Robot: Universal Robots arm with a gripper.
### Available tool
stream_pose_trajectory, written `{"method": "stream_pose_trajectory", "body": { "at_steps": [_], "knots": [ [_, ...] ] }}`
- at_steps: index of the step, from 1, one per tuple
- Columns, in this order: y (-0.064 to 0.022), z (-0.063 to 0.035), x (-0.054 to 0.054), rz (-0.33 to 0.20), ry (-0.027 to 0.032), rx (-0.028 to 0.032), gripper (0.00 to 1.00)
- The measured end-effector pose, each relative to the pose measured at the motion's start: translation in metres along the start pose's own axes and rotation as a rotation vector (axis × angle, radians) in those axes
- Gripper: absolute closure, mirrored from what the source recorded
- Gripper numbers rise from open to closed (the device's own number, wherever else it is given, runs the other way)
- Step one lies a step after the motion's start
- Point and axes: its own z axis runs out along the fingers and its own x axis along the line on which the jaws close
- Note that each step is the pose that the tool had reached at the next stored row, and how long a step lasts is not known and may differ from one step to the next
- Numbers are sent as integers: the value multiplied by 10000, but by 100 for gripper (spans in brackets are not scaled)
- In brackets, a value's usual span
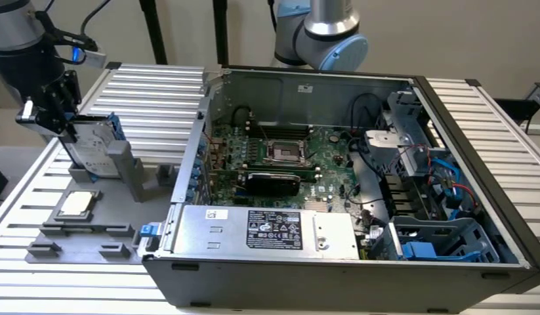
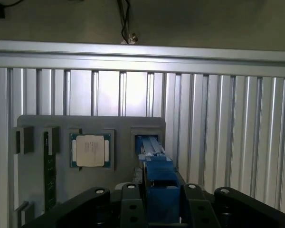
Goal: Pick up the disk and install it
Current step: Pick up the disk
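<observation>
Seemingly, two fingers (image 2: 132, 205) clamped on one disk (image 2: 160, 187) — edge-up, one CPU chip (image 2: 90, 150) nearby.

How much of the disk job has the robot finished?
Only the grasp is finished so far. The disk stands upright in the grey holder beside the open computer case. In hand: the pincer sits around the disk's upper end. Left: lifting it out and installing it in the case.

One disk (image 1: 93, 146), one CPU chip (image 1: 78, 204), one grey tray (image 1: 81, 244), one computer case (image 1: 340, 279), one power-supply box (image 1: 262, 230)
</observation>
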Motion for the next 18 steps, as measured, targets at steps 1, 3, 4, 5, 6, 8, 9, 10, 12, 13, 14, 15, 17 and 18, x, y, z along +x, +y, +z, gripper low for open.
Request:
{"method": "stream_pose_trajectory", "body": {
  "at_steps": [1, 3, 4, 5, 6, 8, 9, 10, 12, 13, 14, 15, 17, 18],
  "knots": [
    [0, 0, 0, -1, 0, 0, 67],
    [0, 1, 2, 0, -2, 1, 67],
    [0, 1, 5, 0, -2, 1, 67],
    [0, 1, 9, -1, -2, 1, 67],
    [0, 1, 14, -1, -2, 1, 67],
    [1, 0, 25, 0, -1, 0, 67],
    [1, -1, 32, 0, -1, 0, 67],
    [1, -1, 39, 1, -1, 0, 67],
    [1, -2, 54, 3, 0, -1, 67],
    [1, -2, 60, 4, -1, -1, 67],
    [1, -1, 67, 5, -1, 0, 67],
    [1, -1, 73, 6, -1, 0, 67],
    [1, -2, 76, 7, 0, 0, 67],
    [1, -2, 76, 8, 0, 0, 67]
  ]
}}
